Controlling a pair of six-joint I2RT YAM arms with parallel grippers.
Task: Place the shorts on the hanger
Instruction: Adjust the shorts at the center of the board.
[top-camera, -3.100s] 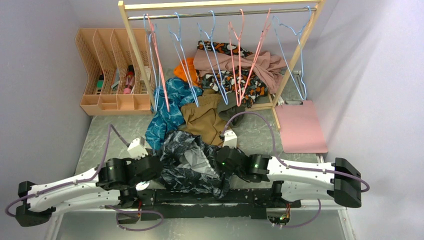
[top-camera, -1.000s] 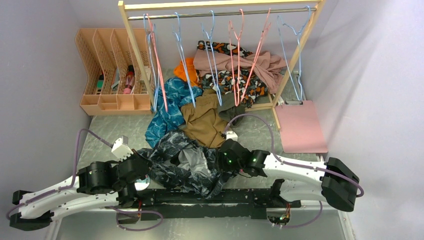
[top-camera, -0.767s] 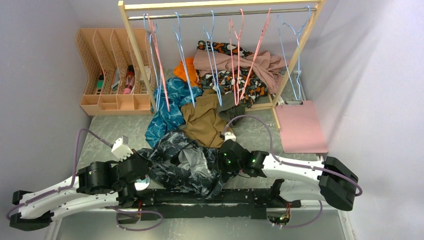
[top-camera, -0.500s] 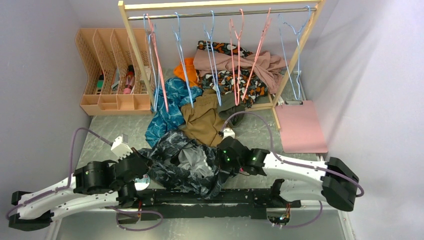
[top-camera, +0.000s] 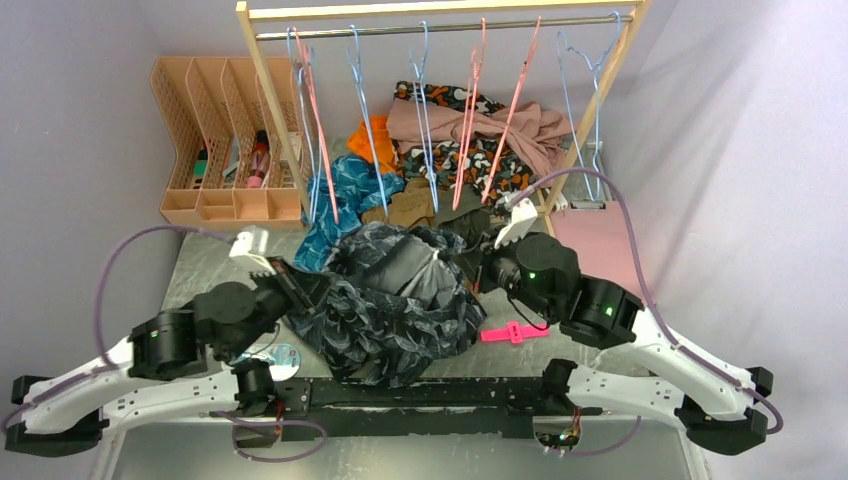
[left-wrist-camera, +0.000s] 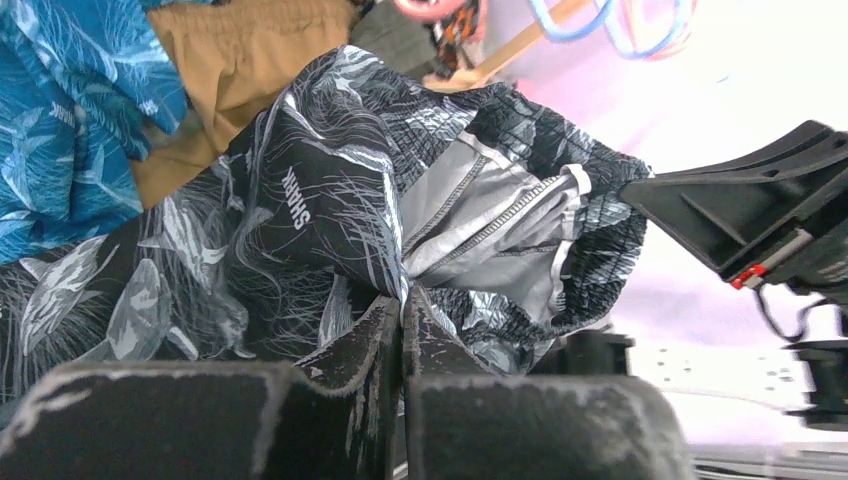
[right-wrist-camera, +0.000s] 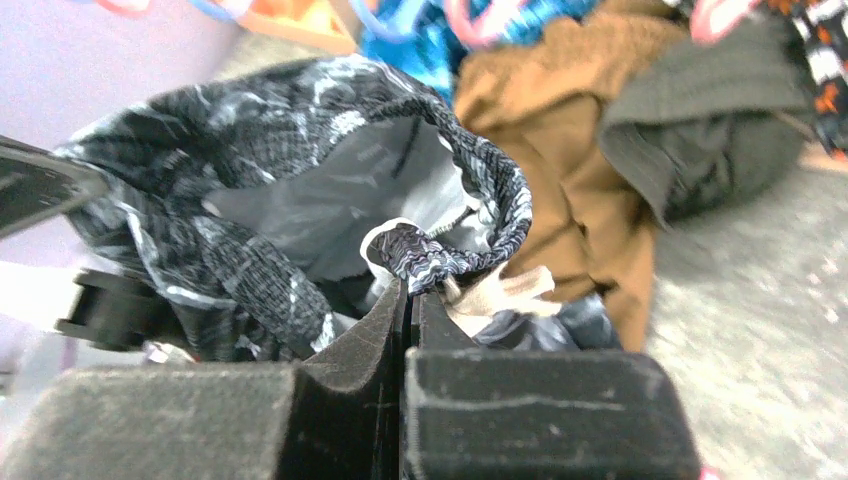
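Note:
The shorts, dark with a pale leaf print, hang bunched between both arms above the table's middle. My left gripper is shut on their left edge; in the left wrist view the jaws pinch the printed fabric. My right gripper is shut on the waistband; the right wrist view shows it clamping the gathered waistband by the white drawstring. The waist opening gapes between the grippers. A light-blue hanger, one of several alike, hangs on the rail behind the shorts.
Pink hangers share the wooden rack. A teal garment, a brown garment and more clothes lie under it. A peach file organiser stands back left, a pink clipboard right. A pink clip lies near the front.
The right gripper has shut on the waistband. Both arms have lifted the shorts up and away toward the rack, spreading the waist. A pink clip on the table has come into view.

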